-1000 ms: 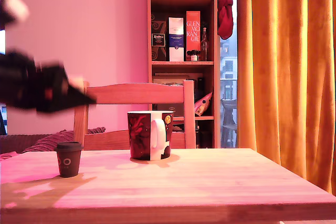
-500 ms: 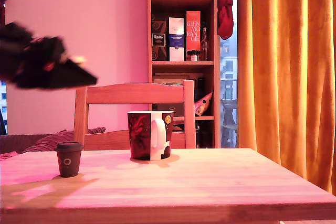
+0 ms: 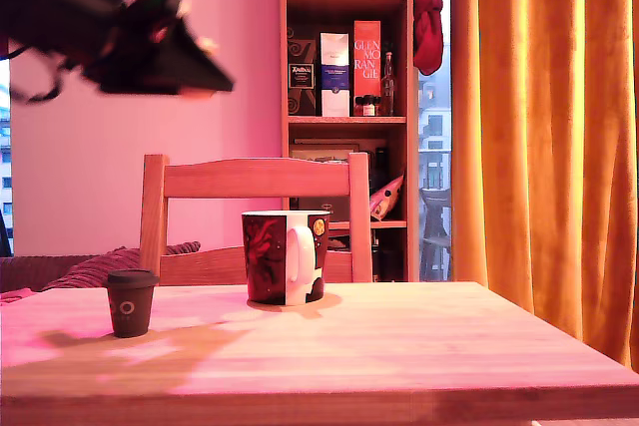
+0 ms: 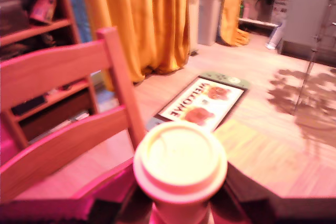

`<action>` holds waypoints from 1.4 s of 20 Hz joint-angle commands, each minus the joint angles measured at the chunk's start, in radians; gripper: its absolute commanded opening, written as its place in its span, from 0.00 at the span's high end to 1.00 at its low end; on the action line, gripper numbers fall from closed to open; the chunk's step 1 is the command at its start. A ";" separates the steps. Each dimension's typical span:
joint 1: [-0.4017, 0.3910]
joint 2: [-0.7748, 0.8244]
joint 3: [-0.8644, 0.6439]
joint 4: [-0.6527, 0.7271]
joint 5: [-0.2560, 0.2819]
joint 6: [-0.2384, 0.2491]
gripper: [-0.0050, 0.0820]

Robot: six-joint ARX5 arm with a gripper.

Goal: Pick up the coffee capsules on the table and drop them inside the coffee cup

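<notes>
In the exterior view my gripper hangs high at the upper left, well above the table and to the left of the coffee cup. The wrist view shows the cream-white capsule upright between the dark fingers, so the gripper is shut on it. The dark brown capsule with its pale ring mark stands on the table at the exterior view's left, apart from the cup. The cup, dark with a red swirl and white handle, stands at the table's far middle. It does not appear in the wrist view.
A wooden chair stands right behind the table, and its backrest fills part of the wrist view. Behind are a bookshelf and orange curtains. A welcome mat lies on the floor.
The gripper has risen and moved toward the exterior view's right, closer to above the cup. The brown capsule and the cup have stayed put.
</notes>
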 commanded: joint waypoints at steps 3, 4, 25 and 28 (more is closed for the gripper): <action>-0.005 0.121 0.109 -0.077 0.030 0.003 0.80; -0.007 0.151 0.142 -0.096 0.032 0.003 0.80; -0.036 0.488 0.460 -0.439 0.049 0.004 0.80; -0.036 0.488 0.460 -0.439 0.049 0.005 0.80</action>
